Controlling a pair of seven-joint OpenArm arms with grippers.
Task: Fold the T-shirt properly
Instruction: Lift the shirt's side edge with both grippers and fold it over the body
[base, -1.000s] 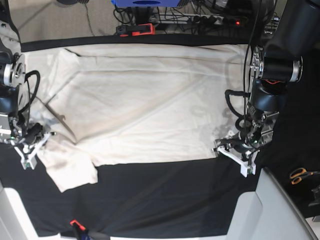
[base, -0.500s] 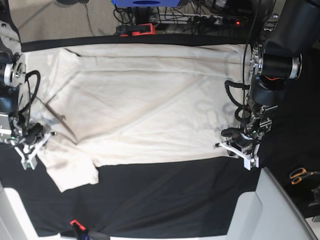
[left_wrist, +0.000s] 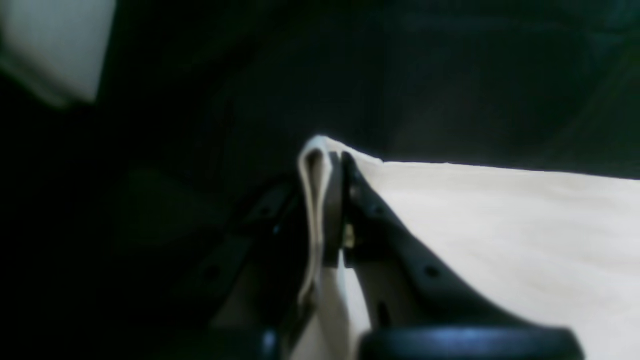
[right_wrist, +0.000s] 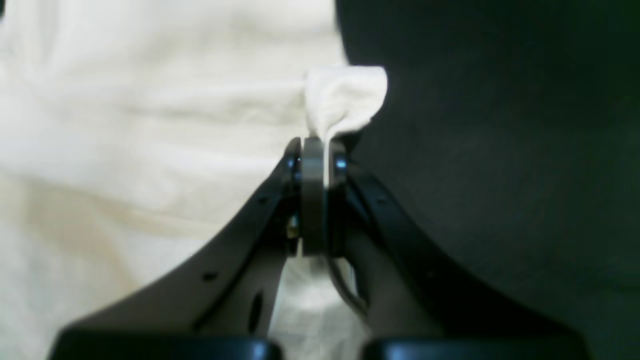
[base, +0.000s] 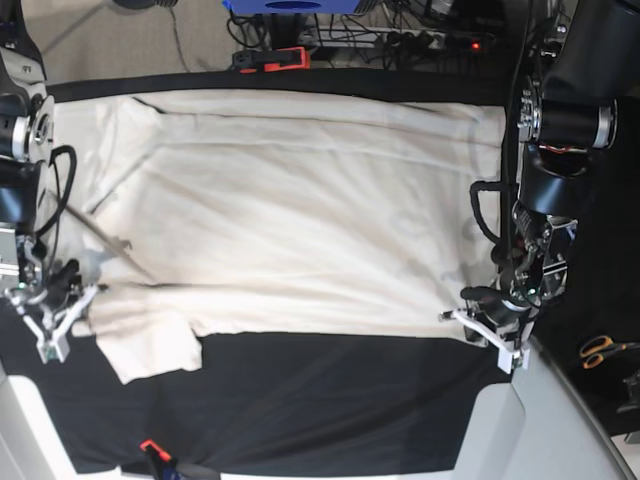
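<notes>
1. The T-shirt (base: 290, 210) is spread flat on the black cloth (base: 330, 400), which is taken as the landmark.
2. A corner of the T-shirt at the cloth's right side is pinched by the clenched left gripper (base: 487, 325).
3. A bunched fold at the cloth's left side is clamped by the closed right gripper (base: 55, 310).
4. Orange-handled scissors (base: 600, 350) are seen on the cloth's far right.
</notes>
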